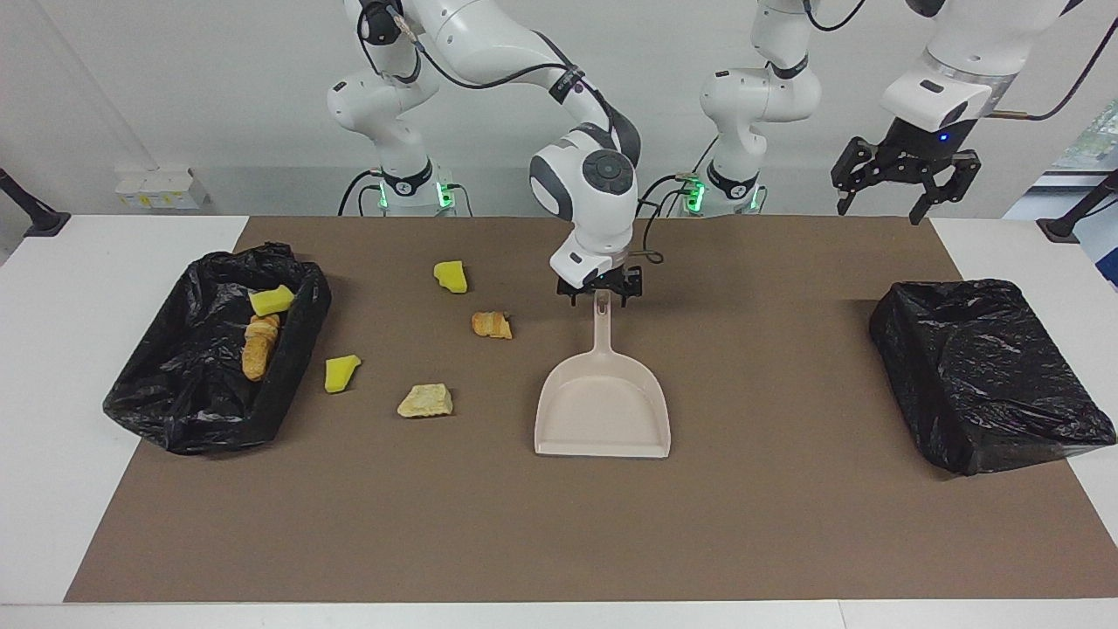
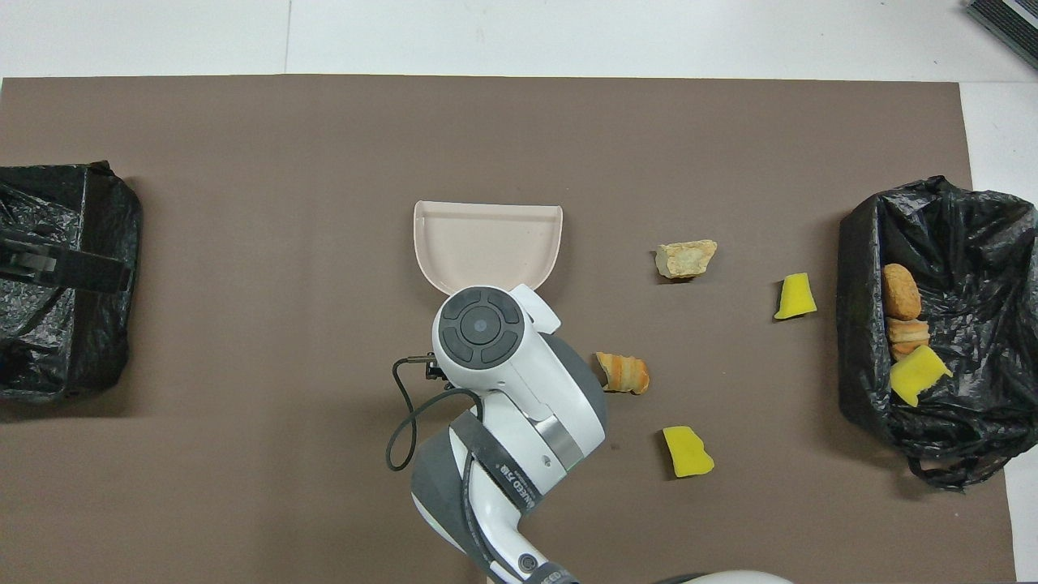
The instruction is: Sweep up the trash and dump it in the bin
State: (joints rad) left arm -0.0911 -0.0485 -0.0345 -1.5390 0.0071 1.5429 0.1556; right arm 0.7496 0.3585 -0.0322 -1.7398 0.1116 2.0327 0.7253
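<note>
The beige plastic dustpan point(image 1: 602, 411) lay flat on the brown mat point(image 1: 786, 524) covering the white desk point(image 1: 52, 437), just below the centre of the facing view, its handle pointing up the frame. The right end effector point(image 1: 600, 293) hung at the tip of that handle, released, its fingers spread with the handle end between them and no grip on it. In the overhead view the right arm's wrist covered the handle, and only the pan's scoop point(image 2: 486, 243) showed above it.

The left end effector point(image 1: 900, 185) was raised in the upper right of the facing view, also released and holding nothing. In the overhead view it showed as a dark shape point(image 2: 49, 268) over the closed black plastic-wrapped box point(image 1: 978, 376) at that view's left edge.

The trash was split between the mat and the open bin lined with a black bag point(image 1: 175, 411) at the left of the facing view. Inside the bin lay one yellow sponge chunk point(image 1: 272, 300) and two orange-brown bread lumps point(image 1: 259, 345), one touching the other. Four pieces remained on the mat, left of the dustpan in the facing view:
- a yellow sponge piece point(image 1: 451, 276) in the upper middle
- a brown croissant-like lump point(image 1: 492, 325) just below it
- a yellow wedge point(image 1: 341, 373) just beside the bin's edge
- a pale tan bread chunk point(image 1: 425, 401) between the wedge and the dustpan
</note>
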